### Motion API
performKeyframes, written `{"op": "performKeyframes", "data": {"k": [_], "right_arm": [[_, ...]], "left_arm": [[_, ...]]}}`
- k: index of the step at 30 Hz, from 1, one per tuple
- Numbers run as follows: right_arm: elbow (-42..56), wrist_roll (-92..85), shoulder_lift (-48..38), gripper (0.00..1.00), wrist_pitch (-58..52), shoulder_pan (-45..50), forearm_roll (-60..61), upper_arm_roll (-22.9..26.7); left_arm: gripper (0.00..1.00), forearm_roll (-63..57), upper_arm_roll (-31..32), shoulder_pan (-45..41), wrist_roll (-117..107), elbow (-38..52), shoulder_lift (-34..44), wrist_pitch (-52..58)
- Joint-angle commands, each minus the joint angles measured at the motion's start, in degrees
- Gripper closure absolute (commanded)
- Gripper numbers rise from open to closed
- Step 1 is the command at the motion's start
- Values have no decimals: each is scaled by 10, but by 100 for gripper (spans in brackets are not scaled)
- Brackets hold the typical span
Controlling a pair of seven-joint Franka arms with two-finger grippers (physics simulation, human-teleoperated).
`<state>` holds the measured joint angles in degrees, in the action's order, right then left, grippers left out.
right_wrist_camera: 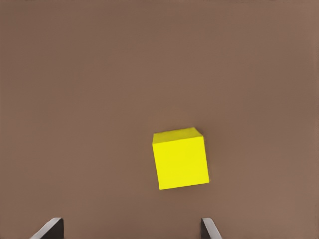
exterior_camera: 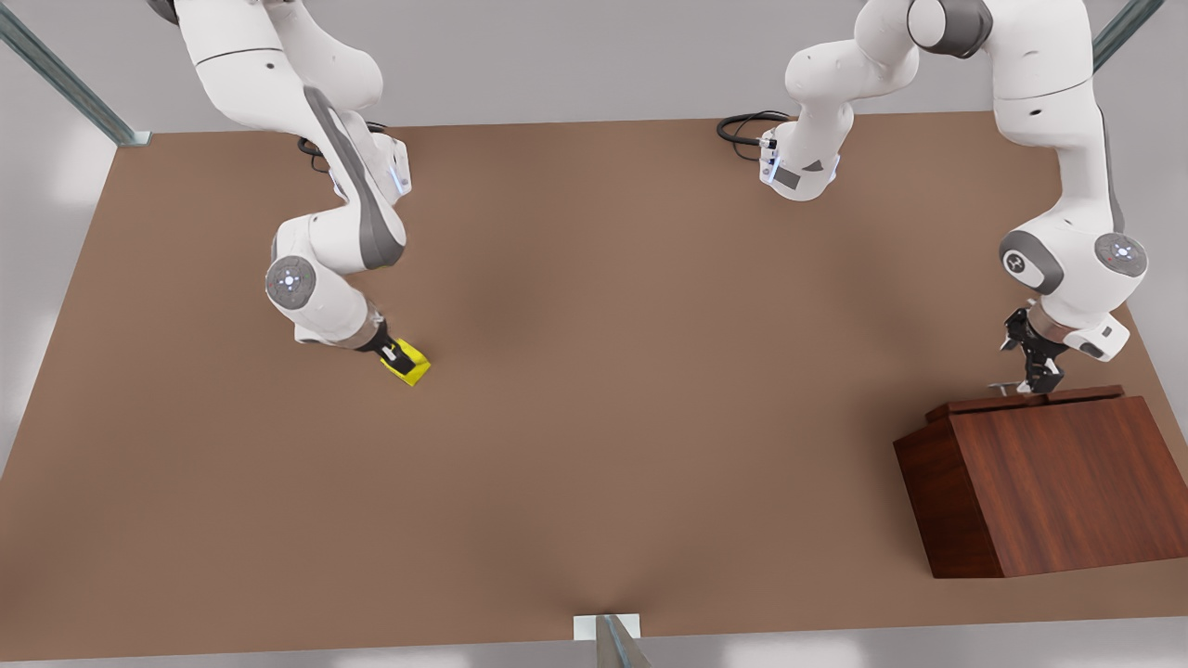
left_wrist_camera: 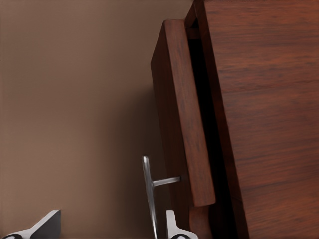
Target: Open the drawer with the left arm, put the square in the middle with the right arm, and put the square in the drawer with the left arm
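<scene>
At the dark reddish-brown wooden drawer [left_wrist_camera: 182, 114], barely ajar, our left gripper [left_wrist_camera: 107, 226] sits spread around its silver bar handle [left_wrist_camera: 148, 194], so we'd clamp squarely before pulling straight, while the right gripper [right_wrist_camera: 132, 229] gapes over the yellow cube [right_wrist_camera: 180, 158].

A bright yellow square [right_wrist_camera: 180, 158], a dark reddish-brown drawer [left_wrist_camera: 182, 114] with silver handle [left_wrist_camera: 148, 191], and a plain brown table [exterior_camera: 594, 371] are seen.

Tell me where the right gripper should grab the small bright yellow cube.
Grip the small bright yellow cube across two opposite flat side faces, coming straight down. It sits slightly rotated on the bare brown table, so the open right gripper would likely need a small wrist turn.
</scene>
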<state>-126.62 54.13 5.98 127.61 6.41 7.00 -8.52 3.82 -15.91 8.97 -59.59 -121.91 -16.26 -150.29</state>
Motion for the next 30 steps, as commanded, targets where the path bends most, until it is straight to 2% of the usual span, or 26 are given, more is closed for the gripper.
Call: {"op": "performKeyframes", "data": {"k": [1,6,10,15,16,20,30], "right_arm": [[-6,-9,1,0,0,6,-1,0],[-22,-32,41,0,24,6,-11,0],[13,-33,98,0,20,-14,-38,0],[-14,-140,104,0,83,-49,-23,-1],[-21,-166,105,0,88,-51,14,-2],[-33,-170,115,0,126,-35,27,-7],[-40,-169,129,0,122,-25,27,-6]], "left_arm": [[0,-2,0,3,0,0,0,0],[0,-4,0,6,1,-1,1,9],[0,-5,0,7,0,-7,12,33],[0,-7,-3,11,2,-7,24,55],[0,-8,-3,11,2,-7,22,57],[0,-8,-3,11,2,-11,25,75],[0,-29,-12,15,2,-11,43,125]]}}
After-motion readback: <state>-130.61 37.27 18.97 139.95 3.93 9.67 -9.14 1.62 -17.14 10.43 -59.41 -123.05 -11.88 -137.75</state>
